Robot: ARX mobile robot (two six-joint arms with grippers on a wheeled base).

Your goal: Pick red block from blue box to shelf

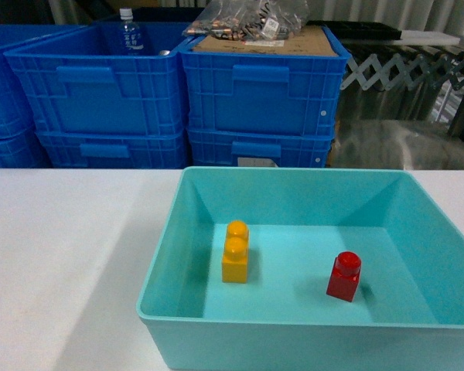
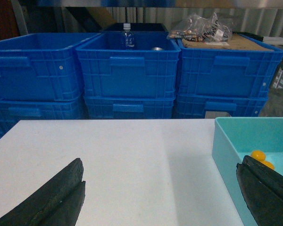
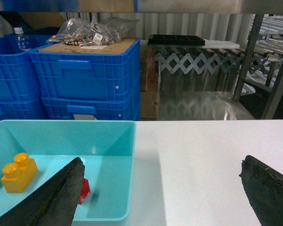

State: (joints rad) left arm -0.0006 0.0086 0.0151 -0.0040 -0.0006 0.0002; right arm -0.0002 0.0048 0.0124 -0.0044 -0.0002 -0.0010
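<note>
Blue box: red block inside, untouched.
Right tool: spread open, must descend onto block.
Left tool: open, idle.

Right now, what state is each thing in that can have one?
red block: upright, stud up, loose in the bin
blue box: open-topped, on the table
yellow brick: upright, apart from the red one
left end effector: open, holding nothing
right end effector: open, holding nothing
water bottle: upright, capped

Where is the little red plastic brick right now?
In the head view, the small glossy red plastic brick stands on the floor of the turquoise plastic bin, right of the orange-yellow two-stud brick.
</note>
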